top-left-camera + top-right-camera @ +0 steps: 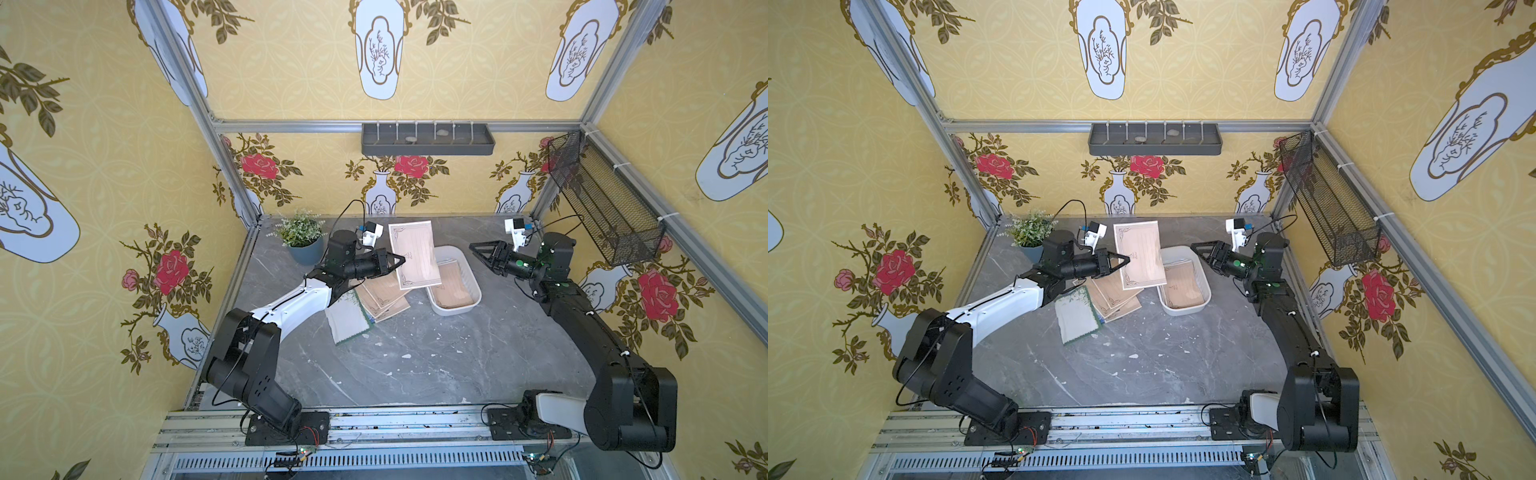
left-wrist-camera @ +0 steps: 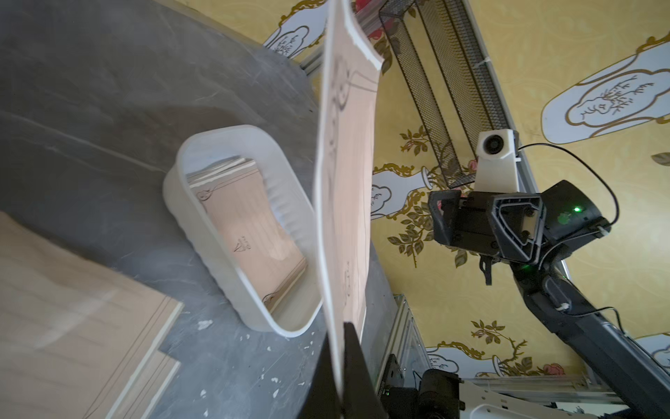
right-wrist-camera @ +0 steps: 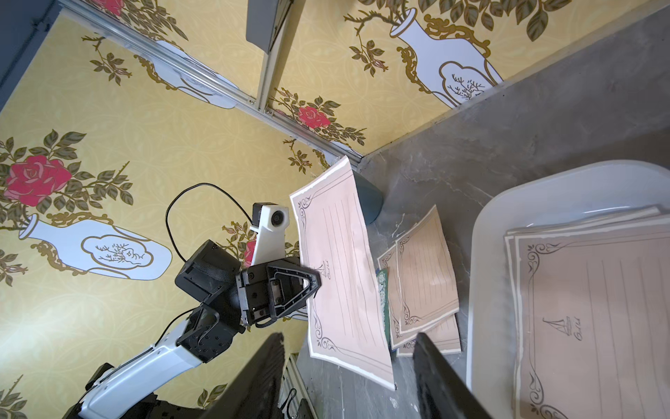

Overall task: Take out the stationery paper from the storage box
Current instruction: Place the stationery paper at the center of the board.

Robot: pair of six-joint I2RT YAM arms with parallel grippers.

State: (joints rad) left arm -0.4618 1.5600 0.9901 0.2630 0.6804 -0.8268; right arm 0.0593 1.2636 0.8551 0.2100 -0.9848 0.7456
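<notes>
One thin, rectangular tan sheet (image 1: 414, 255)

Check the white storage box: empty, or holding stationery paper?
Not empty: tan sheets lie flat inside the storage box; the left hand holds one raised sheet.

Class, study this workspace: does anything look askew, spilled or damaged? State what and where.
The removed sheets lie fanned and crooked beside the storage box, not squared. White flecks litter the table. The sheet in the left gripper hangs curved.
</notes>
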